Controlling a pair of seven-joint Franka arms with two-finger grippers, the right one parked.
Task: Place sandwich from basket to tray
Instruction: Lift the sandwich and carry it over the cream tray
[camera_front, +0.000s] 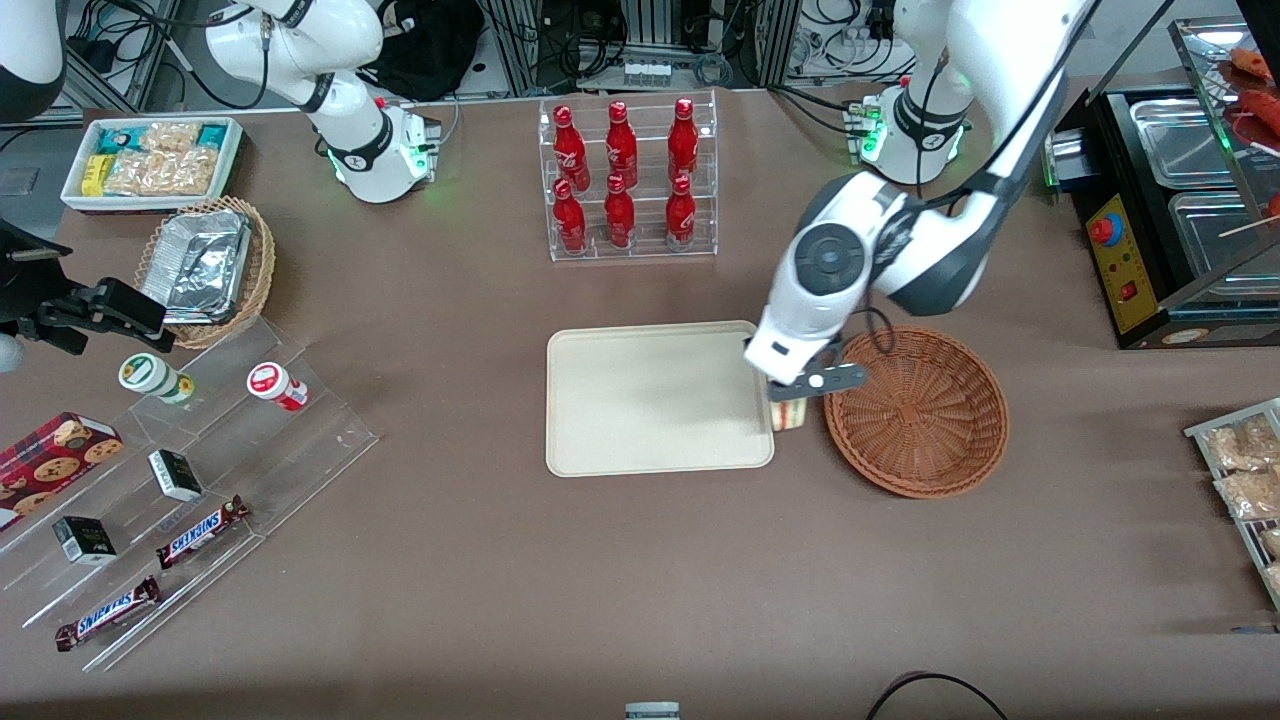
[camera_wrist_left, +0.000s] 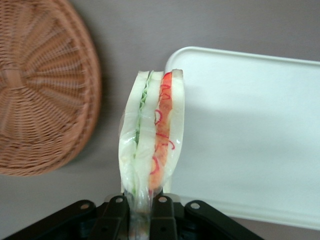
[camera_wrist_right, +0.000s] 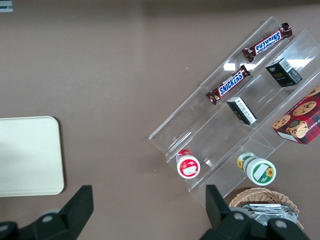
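My gripper (camera_front: 797, 392) hangs between the reddish-brown wicker basket (camera_front: 917, 410) and the cream tray (camera_front: 657, 396), above the tray's edge that faces the basket. Its fingers (camera_wrist_left: 164, 215) are shut on the clear wrap of the sandwich (camera_wrist_left: 152, 137), a white wedge with green and red-orange filling. The sandwich (camera_front: 788, 414) hangs below the gripper, clear of the basket (camera_wrist_left: 42, 85), with its tip over the corner of the tray (camera_wrist_left: 250, 135). Nothing lies in the basket or on the tray.
A clear rack of red bottles (camera_front: 626, 180) stands farther from the front camera than the tray. A black appliance with steel pans (camera_front: 1170, 200) sits at the working arm's end. Tiered acrylic shelves with snacks (camera_front: 180, 490) and a foil-filled tan basket (camera_front: 205, 268) lie toward the parked arm's end.
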